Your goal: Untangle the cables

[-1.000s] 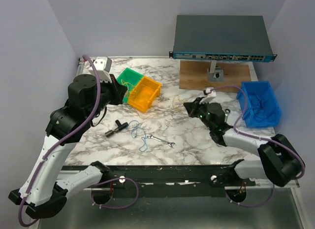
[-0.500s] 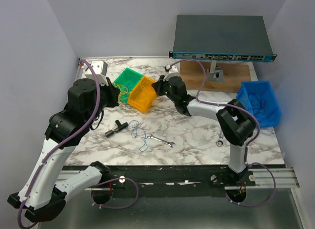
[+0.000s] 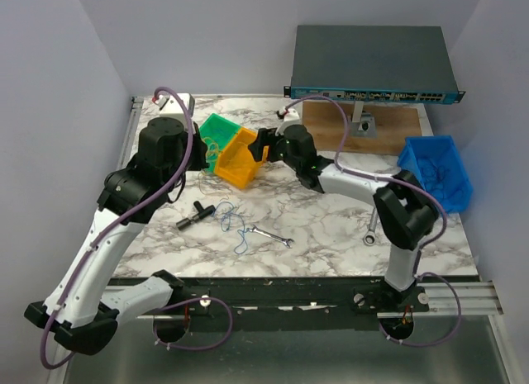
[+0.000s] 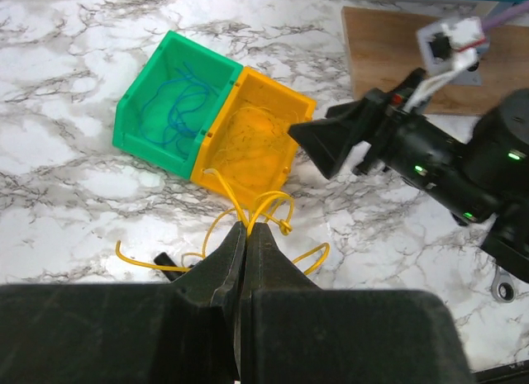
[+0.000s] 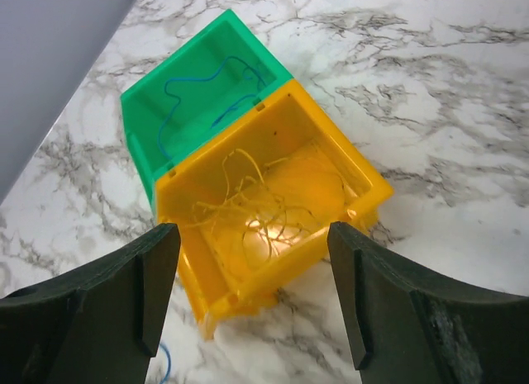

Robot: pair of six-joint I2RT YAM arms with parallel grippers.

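My left gripper is shut on a thin yellow cable, which loops over the marble just in front of the yellow bin. In the top view that gripper sits beside the green bin. My right gripper stands open above the yellow bin, nothing between its fingers. Thin yellow wires lie in that bin. A blue cable lies in the green bin. A loose blue cable tangle lies on the table.
A black part and a wrench lie near the blue tangle. A blue bin stands at the right, with a network switch over a wooden board at the back. A second wrench lies right.
My right arm swung from the table's right side over to the yellow bin, and its gripper went from shut to open. The left arm shifted slightly rightward, still shut.
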